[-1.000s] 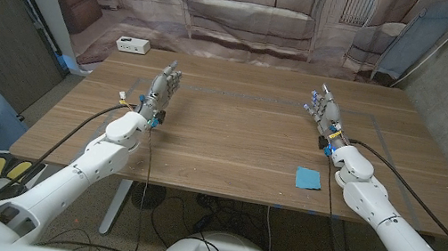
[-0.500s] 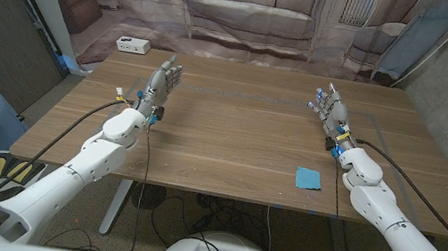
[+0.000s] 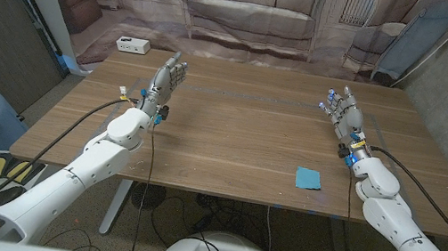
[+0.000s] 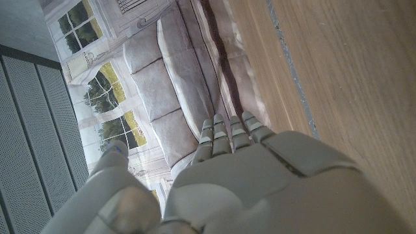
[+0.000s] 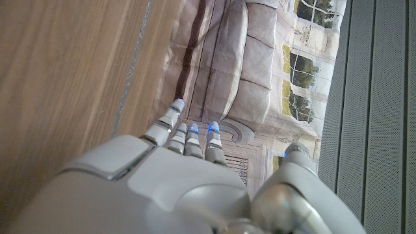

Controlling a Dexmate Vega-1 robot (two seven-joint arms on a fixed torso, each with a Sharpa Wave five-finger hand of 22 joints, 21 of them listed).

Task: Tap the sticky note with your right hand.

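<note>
Since the earlier frames, the right hand (image 3: pixel 346 113) has drifted outward toward the counter's right edge, and its forearm has swung with it; the left hand (image 3: pixel 165 80) has shifted only slightly. Both hands are released, fingers extended and apart, holding nothing; the right wrist view shows the right hand's fingertips (image 5: pixel 184 128) reaching across the wood grain toward the printed sofa backdrop (image 3: pixel 251 13). The blue sticky note (image 3: pixel 308 178) lies flat on the wooden counter (image 3: pixel 231 136) near the front edge, closer to the robot than the right hand and well apart from it, beside the right forearm. This placement suggests that the tap is not yet begun: the right hand would have to draw back and descend onto the note. A white power strip (image 3: pixel 131 44) lies at the far left corner, away from the work.
</note>
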